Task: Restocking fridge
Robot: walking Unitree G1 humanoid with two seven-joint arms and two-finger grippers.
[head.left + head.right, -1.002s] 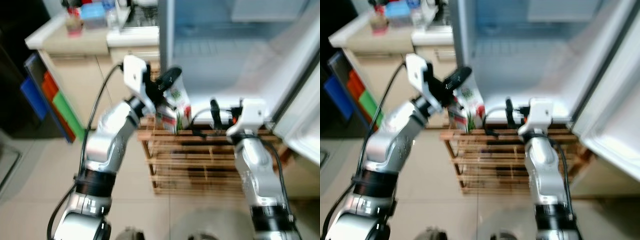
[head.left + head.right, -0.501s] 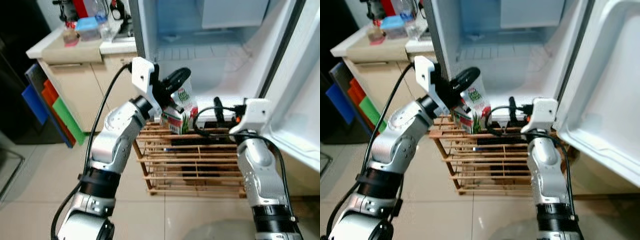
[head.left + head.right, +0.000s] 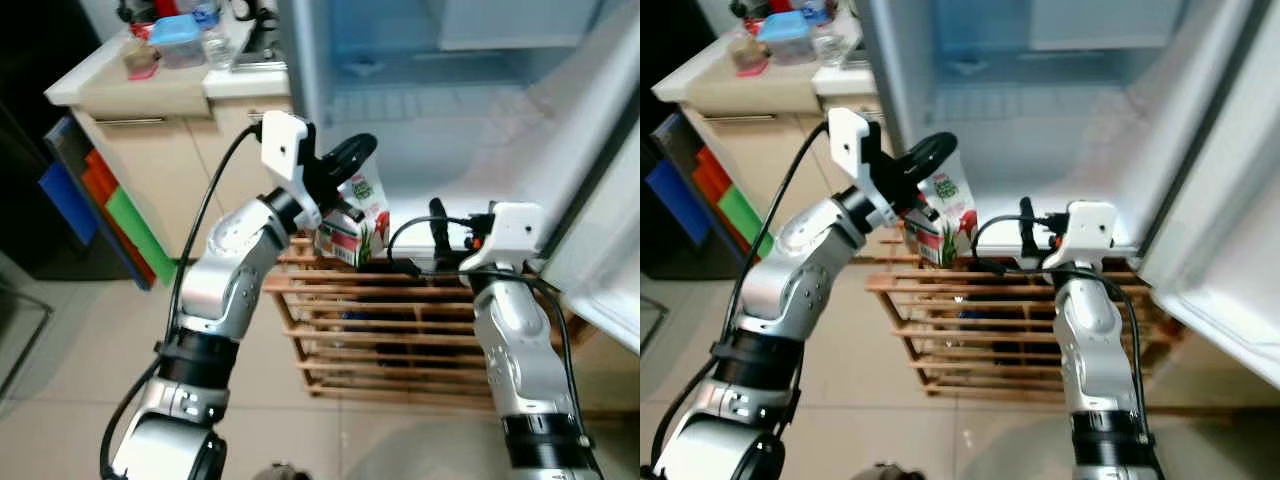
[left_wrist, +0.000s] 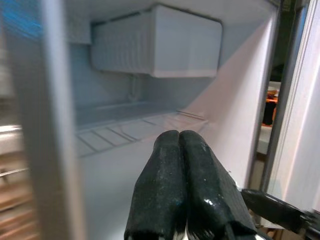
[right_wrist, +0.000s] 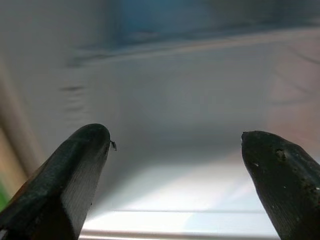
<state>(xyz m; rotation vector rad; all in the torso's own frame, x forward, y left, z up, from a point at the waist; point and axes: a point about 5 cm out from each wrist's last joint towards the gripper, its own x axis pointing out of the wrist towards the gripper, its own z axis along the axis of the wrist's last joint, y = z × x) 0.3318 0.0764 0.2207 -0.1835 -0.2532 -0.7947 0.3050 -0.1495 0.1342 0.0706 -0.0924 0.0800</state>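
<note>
- Left tool (image 3: 345,185) pinching a carton (image 3: 352,220), raised just in front of the open fridge (image 3: 450,110), near the fridge's left wall.
- In the left wrist view, fingers (image 4: 185,190) pressed close together, pointing into the fridge toward its wire shelf (image 4: 135,127) and the white box (image 4: 155,42) above.
- Carton tilted, held by its top; lower end hanging over the rack (image 3: 400,320) standing in front of the fridge.
- Right tool (image 3: 1025,225) spread wide and empty, level with the fridge's lower lip; both fingers (image 5: 75,175) far apart in the right wrist view, facing the pale fridge interior.
- Fridge door (image 3: 1230,230) swung open at the fridge's right side.
- Surface (image 3: 150,80) beside the fridge's left wall, carrying a blue box (image 3: 180,28) and other small items too blurred to name.
- Step judged: carrying the carton into the fridge; not yet on a shelf.
- Risk: carton striking the fridge's left wall on the way in, given how close to that edge it hangs.
- Risk: slipping or swinging in the pinch, since the grip sits high and the carton leans; a fall would land it on the rack.
- Risk: toppling once set down tilted on the wire shelf.
- Risk: right arm, parked at the fridge's mouth, crowding the left arm's path.
</note>
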